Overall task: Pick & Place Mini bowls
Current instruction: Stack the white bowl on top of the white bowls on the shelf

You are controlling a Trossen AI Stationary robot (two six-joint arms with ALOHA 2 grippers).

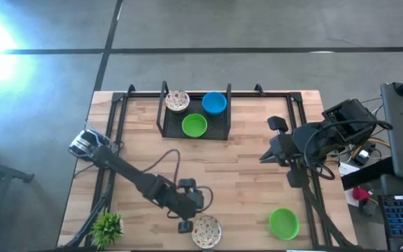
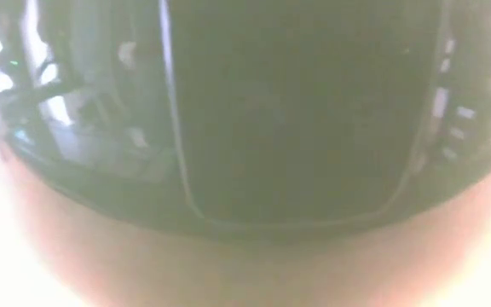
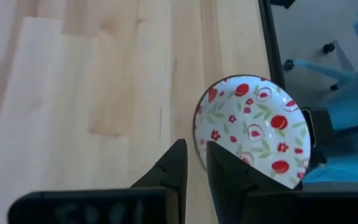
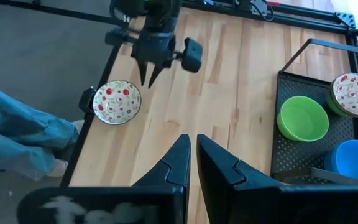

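**Left gripper beside patterned bowl at near edge**

Wood table (image 1: pixel 243 182) sits on a grey concrete floor, with a black frame running along its sides. Middle of the top is bare between the tray (image 1: pixel 194 131) at the far edge and the near edge. Plant (image 1: pixel 107 227) stands at the near left corner.

Tray holds three bowls: patterned bowl in tray (image 1: pixel 177 101), blue bowl (image 1: pixel 214 103), green bowl in tray (image 1: pixel 194 125).

Two bowls lie loose at the near edge: patterned bowl (image 1: pixel 206 231) and green bowl (image 1: pixel 283 223), well apart.

Left gripper (image 1: pixel 187 217) is low over the near edge, just beside the patterned bowl (image 3: pixel 250 130) on its left. Fingers (image 3: pixel 173 171) are almost together, a thin gap between them, nothing held. Bowl rim lies close to one fingertip; contact cannot be told.

Right gripper (image 1: pixel 271 140) hangs over the right side, fingers nearly closed, empty.

Blue-clad leg of a person (image 4: pixel 17 134) shows past the near edge.

Low view is blocked by a dark blur. No legible writing.
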